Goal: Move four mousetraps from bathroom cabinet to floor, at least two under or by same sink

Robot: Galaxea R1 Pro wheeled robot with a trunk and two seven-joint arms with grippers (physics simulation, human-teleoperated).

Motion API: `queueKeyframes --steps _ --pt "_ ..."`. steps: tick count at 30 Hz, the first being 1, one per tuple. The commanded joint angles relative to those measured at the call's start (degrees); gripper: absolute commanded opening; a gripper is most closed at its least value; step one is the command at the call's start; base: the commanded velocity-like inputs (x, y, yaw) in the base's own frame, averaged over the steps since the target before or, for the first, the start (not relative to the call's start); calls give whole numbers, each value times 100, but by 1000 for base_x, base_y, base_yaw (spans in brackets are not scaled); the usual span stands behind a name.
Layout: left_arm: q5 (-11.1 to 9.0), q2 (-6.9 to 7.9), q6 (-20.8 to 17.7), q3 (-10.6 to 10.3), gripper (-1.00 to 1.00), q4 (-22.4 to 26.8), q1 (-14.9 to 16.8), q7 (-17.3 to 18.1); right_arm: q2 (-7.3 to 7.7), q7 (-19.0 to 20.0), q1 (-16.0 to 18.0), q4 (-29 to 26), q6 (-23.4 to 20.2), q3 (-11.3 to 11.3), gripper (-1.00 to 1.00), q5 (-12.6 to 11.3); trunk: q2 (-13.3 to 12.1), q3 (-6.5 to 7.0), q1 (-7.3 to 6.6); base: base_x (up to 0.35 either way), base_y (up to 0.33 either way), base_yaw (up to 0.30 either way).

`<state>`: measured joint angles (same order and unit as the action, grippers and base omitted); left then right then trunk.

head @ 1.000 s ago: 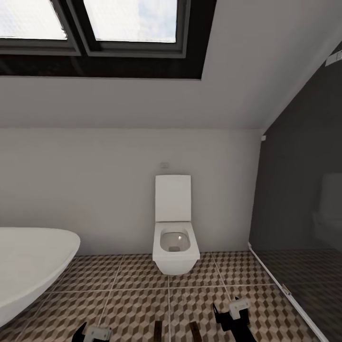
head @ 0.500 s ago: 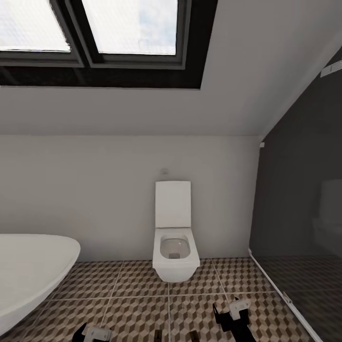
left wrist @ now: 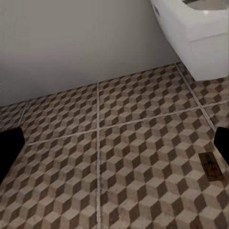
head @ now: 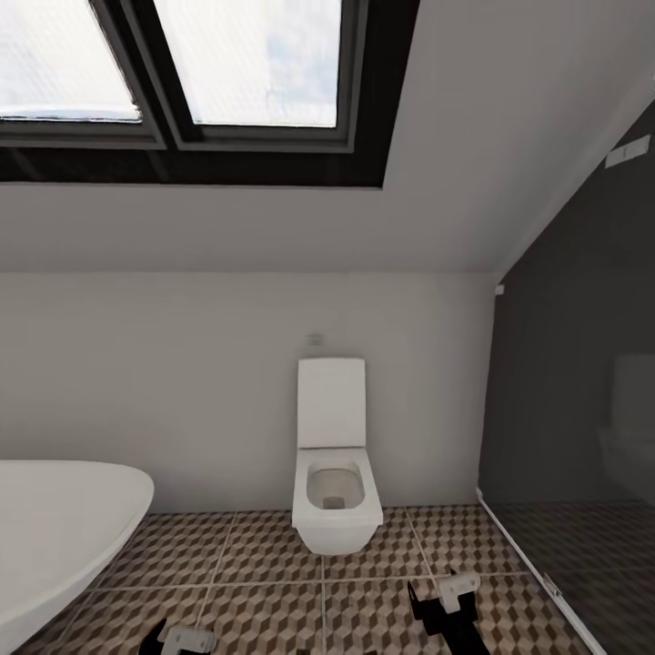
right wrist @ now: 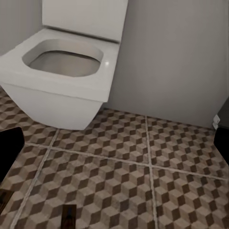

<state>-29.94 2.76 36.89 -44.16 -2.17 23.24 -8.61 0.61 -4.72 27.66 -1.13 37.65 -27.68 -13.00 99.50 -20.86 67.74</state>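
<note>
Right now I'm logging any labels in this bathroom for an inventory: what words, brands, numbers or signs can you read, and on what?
None can be read.
The mousetrap on the bathroom floor carries a dark mark, too small and blurred to read.
The toilet, the bathtub and the small wall plate above the toilet show no lettering.

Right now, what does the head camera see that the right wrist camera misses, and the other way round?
The head view alone takes in the skylight window, the white bathtub, most of the dark glass shower wall and both grippers, left and right. The right wrist view shows more of a mousetrap lying flat on the tiles, and the edge of what may be a second at the frame's border. Both share the white toilet with its seat up, the pale wall and the cube-patterned bathroom floor.
</note>
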Motion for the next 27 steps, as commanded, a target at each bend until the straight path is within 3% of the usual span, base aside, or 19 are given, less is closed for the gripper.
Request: queueKeyframes --steps 1,27 --pt "-3 -3 19 -49 100 -12 5 -35 1 -29 2 -1 7 -51 100 -27 -38 21 -23 0 0 0" --pt "-3 -12 11 -49 100 -12 5 -37 -4 -26 2 -1 7 -50 100 -27 -1080 677 -594 0 0 0"
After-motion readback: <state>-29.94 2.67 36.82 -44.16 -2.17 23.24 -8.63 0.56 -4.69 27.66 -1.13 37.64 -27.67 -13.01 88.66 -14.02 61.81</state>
